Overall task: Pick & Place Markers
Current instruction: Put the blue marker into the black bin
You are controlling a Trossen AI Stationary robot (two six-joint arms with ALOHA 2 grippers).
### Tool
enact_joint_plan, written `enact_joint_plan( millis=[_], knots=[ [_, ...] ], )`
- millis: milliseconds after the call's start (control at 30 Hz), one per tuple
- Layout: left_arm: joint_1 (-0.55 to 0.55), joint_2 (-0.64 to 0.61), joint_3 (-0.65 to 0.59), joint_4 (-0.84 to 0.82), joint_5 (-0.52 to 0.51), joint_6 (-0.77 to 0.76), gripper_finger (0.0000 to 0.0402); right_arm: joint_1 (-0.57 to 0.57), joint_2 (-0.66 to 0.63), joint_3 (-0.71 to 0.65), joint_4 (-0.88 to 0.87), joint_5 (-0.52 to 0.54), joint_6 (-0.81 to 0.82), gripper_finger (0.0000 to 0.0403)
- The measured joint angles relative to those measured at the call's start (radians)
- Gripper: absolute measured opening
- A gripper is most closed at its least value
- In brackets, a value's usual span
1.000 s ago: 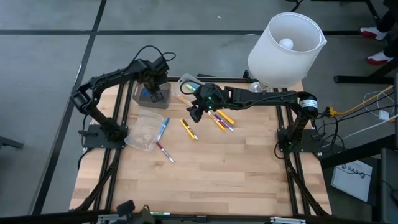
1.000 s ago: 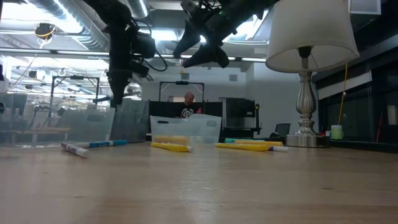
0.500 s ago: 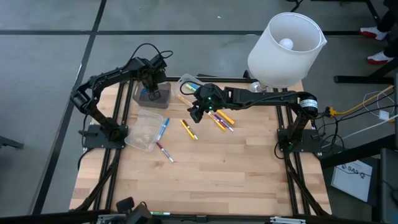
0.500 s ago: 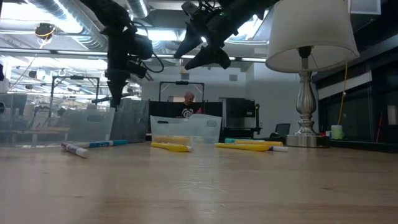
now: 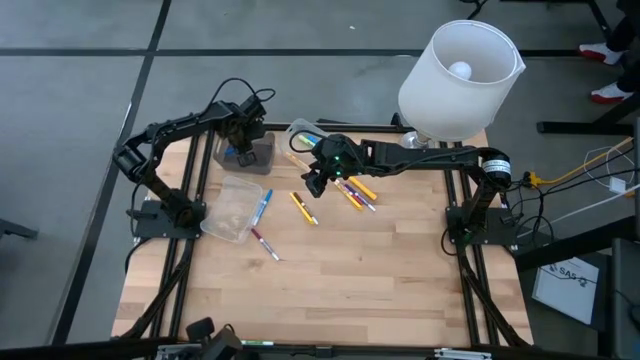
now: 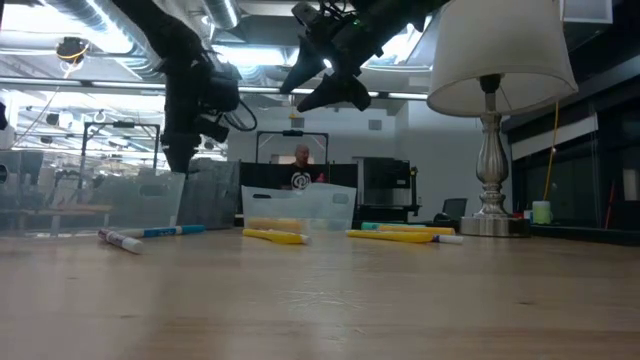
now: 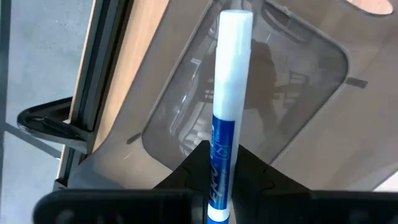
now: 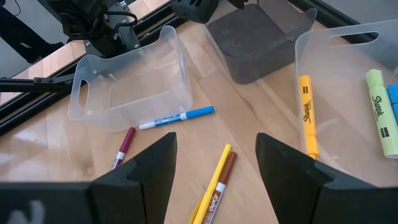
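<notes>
Left tool (image 5: 243,152) shifted left, gripping blue marker (image 7: 227,99)

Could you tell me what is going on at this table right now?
The robot is sorting markers into bins. The left gripper is shut on a blue marker and holds it over the grey bin at the table's far left. The right gripper hangs open and empty above the loose markers mid-table, beside a clear bin that already holds several. Another clear bin sits empty on the left, with two markers beside it.
</notes>
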Motion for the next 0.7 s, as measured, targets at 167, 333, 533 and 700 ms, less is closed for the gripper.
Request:
enact_joint_plan(
  millis=[167, 333, 533, 700],
  knots=[
    [0.020, 0.000, -0.040, 0.046, 0.022, 0.000, 0.0032, 0.000, 0.000, 0.000, 0.001, 0.001, 0.002, 0.0217],
    [0.040, 0.000, -0.054, 0.083, 0.021, 0.000, 0.0032, 0.000, 0.000, 0.000, 0.002, 0.002, 0.002, 0.0217],
    [0.060, 0.000, -0.054, 0.097, 0.018, 0.000, 0.0049, 0.000, 0.000, 0.000, 0.003, 0.002, 0.002, 0.0217],
    [0.067, 0.000, -0.054, 0.097, 0.017, 0.000, 0.0052, 0.000, 0.000, 0.000, 0.003, 0.002, 0.002, 0.0217]
  ],
)
